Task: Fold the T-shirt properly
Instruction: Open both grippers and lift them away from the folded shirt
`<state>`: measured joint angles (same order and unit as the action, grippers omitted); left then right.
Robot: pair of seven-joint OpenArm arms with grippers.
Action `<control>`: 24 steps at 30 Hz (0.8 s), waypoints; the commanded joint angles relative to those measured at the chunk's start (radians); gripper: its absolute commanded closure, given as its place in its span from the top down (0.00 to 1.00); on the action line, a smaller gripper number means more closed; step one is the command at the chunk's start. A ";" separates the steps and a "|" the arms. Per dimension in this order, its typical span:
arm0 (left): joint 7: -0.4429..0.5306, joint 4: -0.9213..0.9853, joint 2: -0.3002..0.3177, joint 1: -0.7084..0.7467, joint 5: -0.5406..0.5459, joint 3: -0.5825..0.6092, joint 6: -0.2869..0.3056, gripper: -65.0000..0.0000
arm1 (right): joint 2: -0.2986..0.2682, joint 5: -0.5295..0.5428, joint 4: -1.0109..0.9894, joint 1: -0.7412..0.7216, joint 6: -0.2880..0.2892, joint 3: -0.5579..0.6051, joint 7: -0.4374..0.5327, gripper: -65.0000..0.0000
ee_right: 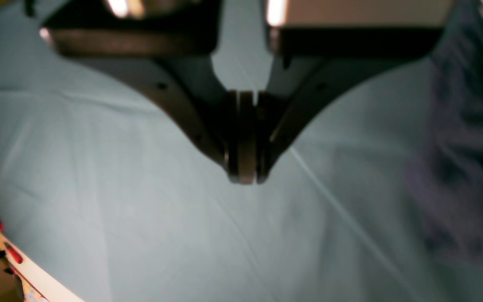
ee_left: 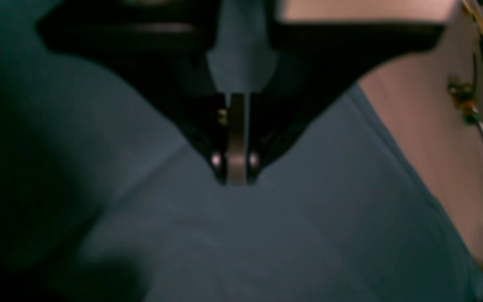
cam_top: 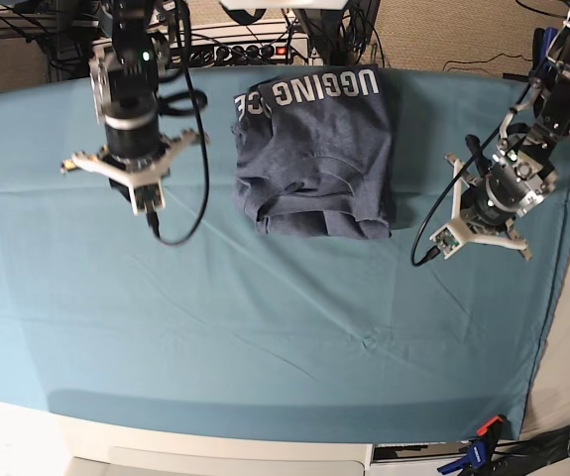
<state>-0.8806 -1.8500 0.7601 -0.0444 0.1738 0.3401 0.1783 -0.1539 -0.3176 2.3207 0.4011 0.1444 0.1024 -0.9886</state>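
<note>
Cloth is filling the left wrist view: the teal table cloth (ee_left: 266, 235) is lying blurred under the left gripper (ee_left: 237, 178), whose jaws are pressing together with nothing between them. Pale floor is showing past the cloth's edge on the right, so this arm is hanging close to the table's side edge.

In the right wrist view the right gripper (ee_right: 243, 178) is likewise sitting closed and empty over creased teal cloth, with the heathered slate-blue cotton T-shirt (ee_right: 463, 167) showing as a dark, blurred bulk at the right border, apart from the jaws.

In the base view the T-shirt (cam_top: 319, 154) is lying partly folded against the table's far edge, near the middle, white block lettering turned up along its far side, its near hem bunched and uneven. The right gripper (cam_top: 148, 203) is hovering off the shirt's left side, the left gripper (cam_top: 451, 238) off its right side, neither touching it.

Judging from this, the fold is underway but untidy. Doing the next fold well is probably calling for opening both jaws, pinching matching corners together, and drawing evenly. The near half of the table is offering wide room; the far edge, with cables just behind, is leaving little.
</note>
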 commanded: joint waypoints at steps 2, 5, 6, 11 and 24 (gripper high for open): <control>-0.003 -0.013 0.027 0.014 -0.036 -0.011 -0.023 0.00 | -0.039 -0.023 0.035 0.041 -0.024 -0.037 0.018 0.00; -0.025 -0.017 0.039 0.069 -0.061 -0.012 -0.033 0.00 | -0.073 -0.023 0.035 0.118 -0.030 -0.122 0.013 0.00; -0.029 -0.022 0.041 0.095 -0.068 -0.014 -0.033 0.00 | -0.080 -0.023 0.035 0.144 -0.030 -0.158 0.012 0.00; -0.029 -0.074 0.040 0.264 -0.074 -0.079 -0.032 0.00 | -0.082 0.004 0.035 0.270 -0.030 -0.356 0.008 0.00; -0.027 -0.248 0.003 0.763 -0.056 -0.424 -0.028 0.00 | -0.082 0.144 0.035 0.467 0.013 -0.564 -0.007 0.00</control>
<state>-0.9157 -2.0830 0.7570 0.7128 0.1154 -0.0807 0.1513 -0.2272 -0.1570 2.3379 0.8574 0.1658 -0.4534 -1.0058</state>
